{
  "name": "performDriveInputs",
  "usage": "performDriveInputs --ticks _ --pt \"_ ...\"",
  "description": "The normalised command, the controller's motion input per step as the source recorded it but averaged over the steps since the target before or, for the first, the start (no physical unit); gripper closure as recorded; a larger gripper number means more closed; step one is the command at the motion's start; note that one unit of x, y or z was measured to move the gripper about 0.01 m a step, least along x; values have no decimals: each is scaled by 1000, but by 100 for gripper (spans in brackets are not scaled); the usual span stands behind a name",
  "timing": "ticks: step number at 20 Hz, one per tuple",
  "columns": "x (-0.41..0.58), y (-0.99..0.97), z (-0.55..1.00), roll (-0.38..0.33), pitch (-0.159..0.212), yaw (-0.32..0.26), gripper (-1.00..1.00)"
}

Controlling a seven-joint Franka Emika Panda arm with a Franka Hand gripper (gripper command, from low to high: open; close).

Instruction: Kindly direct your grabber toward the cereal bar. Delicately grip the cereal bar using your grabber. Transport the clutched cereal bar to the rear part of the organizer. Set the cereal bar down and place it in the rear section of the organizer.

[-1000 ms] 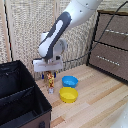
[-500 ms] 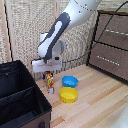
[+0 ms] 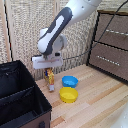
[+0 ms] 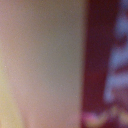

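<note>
Tool: the tool (image 3: 49,73) hangs low over the surface (image 3: 100,100), straight under the white arm. Its fingers are seen down at the cereal bar, clamped on it; the wrist view is only a blur of red and pale colour.
Cereal bar: the cereal bar (image 3: 50,79) is seen upright and narrow, directly below the tool, at about 9 o'clock from the blue bowl (image 3: 70,81). It cannot be told if its lower end touches the surface.
Organizer: the organizer (image 3: 20,100) stands at about 8 o'clock from the bar, near it, with a divider between a nearer and a farther compartment.
Step in hand: judged to be the grip, or the start of the lift.
How it is done well: a light squeeze should be kept, so the packet is not crushed. The bar should be raised clear above the organizer wall before it is carried sideways.
Risk: the yellow bowl (image 3: 69,94) and the blue bowl are just beside the path and should not be pushed.
</note>
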Motion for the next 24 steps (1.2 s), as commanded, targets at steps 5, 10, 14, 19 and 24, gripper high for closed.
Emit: performDriveInputs --ticks 5,10,14,19,24 --pt "193 0 968 -14 114 -3 100" --pt "184 35 891 -40 109 -118 100" --pt "4 74 765 -24 4 -281 100" --pt "-6 181 709 0 -32 -289 100" --pt "-22 281 689 0 -58 -263 100"
